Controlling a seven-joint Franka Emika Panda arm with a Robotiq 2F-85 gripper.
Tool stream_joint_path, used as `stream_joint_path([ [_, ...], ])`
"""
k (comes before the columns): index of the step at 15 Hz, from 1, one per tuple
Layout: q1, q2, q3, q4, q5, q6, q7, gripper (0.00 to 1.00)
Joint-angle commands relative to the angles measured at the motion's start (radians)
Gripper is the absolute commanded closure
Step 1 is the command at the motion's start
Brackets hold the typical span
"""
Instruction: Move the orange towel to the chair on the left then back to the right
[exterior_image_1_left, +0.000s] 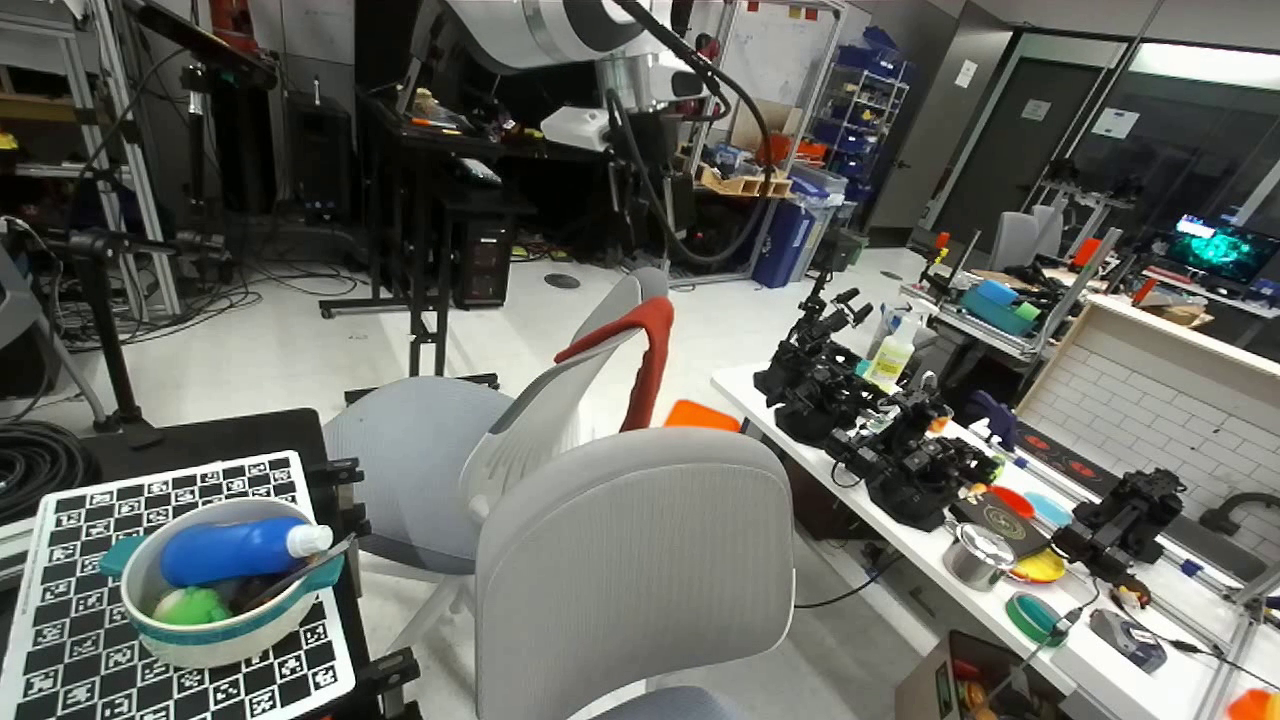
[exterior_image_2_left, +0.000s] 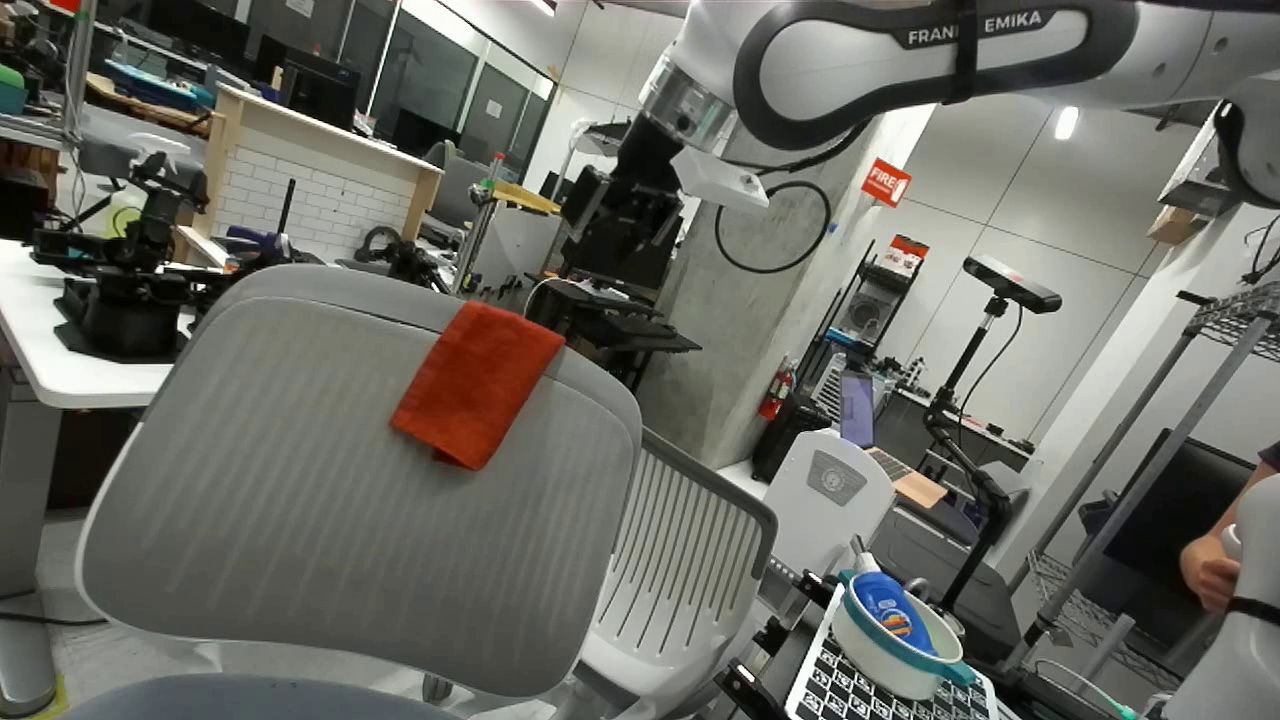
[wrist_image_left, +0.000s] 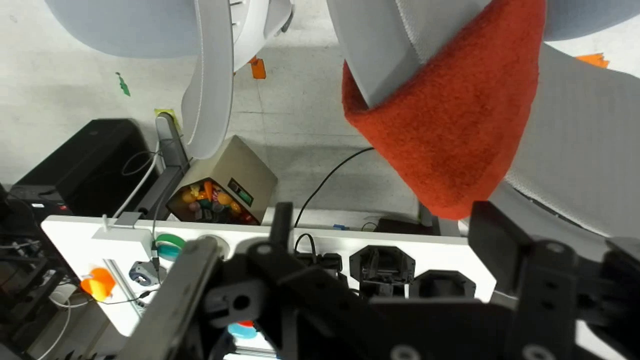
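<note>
The orange-red towel (exterior_image_1_left: 650, 345) hangs folded over the top edge of a grey chair's backrest (exterior_image_2_left: 330, 480). It shows in both exterior views (exterior_image_2_left: 480, 385) and large at upper right in the wrist view (wrist_image_left: 450, 115). A second grey chair (exterior_image_1_left: 640, 560) stands close beside; a chair back (wrist_image_left: 210, 85) also shows at left in the wrist view. My gripper (exterior_image_1_left: 645, 205) is above the towel and apart from it in both exterior views (exterior_image_2_left: 622, 225). In the wrist view its fingers (wrist_image_left: 381, 217) are wide apart with nothing between them. The towel's far side is partly hidden.
A white table (exterior_image_1_left: 870, 500) carries several black robot devices (exterior_image_1_left: 830, 390) and dishes. A white and teal pot (exterior_image_1_left: 215, 645) with a blue bottle stands on a checkered board (exterior_image_1_left: 60, 640). A box of toys (wrist_image_left: 235, 175) is on the floor. A person's hand (exterior_image_2_left: 1210, 570) shows at right.
</note>
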Motion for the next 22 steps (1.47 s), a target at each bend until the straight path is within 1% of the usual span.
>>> stream_joint_path([
  [1, -0.012, -0.069, 0.013, -0.118, -0.005, 0.052, -0.004, 0.00],
  [3, -0.018, -0.075, 0.017, -0.141, -0.001, 0.077, -0.020, 0.00],
  [6, -0.033, -0.075, 0.026, -0.136, 0.024, 0.089, -0.083, 0.00],
  [8, -0.057, -0.068, 0.047, -0.120, 0.064, 0.100, -0.206, 0.00],
  [11, -0.100, -0.054, 0.086, -0.079, 0.156, 0.078, -0.433, 0.00],
  [14, -0.123, -0.022, 0.103, -0.041, 0.196, 0.074, -0.560, 0.00],
  [17, -0.137, 0.035, 0.109, 0.012, 0.217, 0.061, -0.634, 0.00],
  [22, -0.134, 0.167, 0.103, 0.115, 0.202, 0.072, -0.656, 0.00],
])
